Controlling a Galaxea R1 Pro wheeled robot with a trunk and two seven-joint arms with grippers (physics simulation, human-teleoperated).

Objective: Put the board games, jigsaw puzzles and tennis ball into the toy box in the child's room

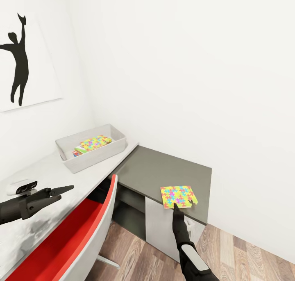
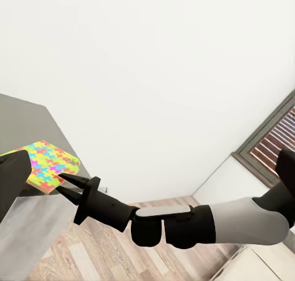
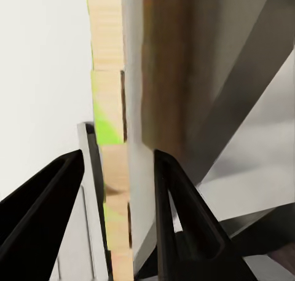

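The light grey toy box (image 1: 119, 143) stands on the table's light grey top (image 1: 45, 170) by the wall. One jigsaw puzzle (image 1: 96, 142) lies inside it, with a coloured corner of a board game (image 1: 76, 152) showing beneath. The other jigsaw puzzle (image 1: 178, 195) (image 2: 44, 164) lies at the front edge of the dark grey top (image 1: 164, 168). My right gripper (image 1: 177, 207) (image 2: 64, 184) (image 3: 117, 158) is open, its fingers either side of that puzzle's near edge (image 3: 110, 102). My left gripper (image 1: 61, 190) hovers open over the light grey top. The tennis ball is out of view.
A red and white chair (image 1: 82, 231) is tucked under the desk between my arms. White walls close in behind the desk, with a black figure picture (image 1: 18, 55) on the left wall. Wooden floor (image 1: 246, 252) lies to the right of the white cabinet front (image 1: 159, 227).
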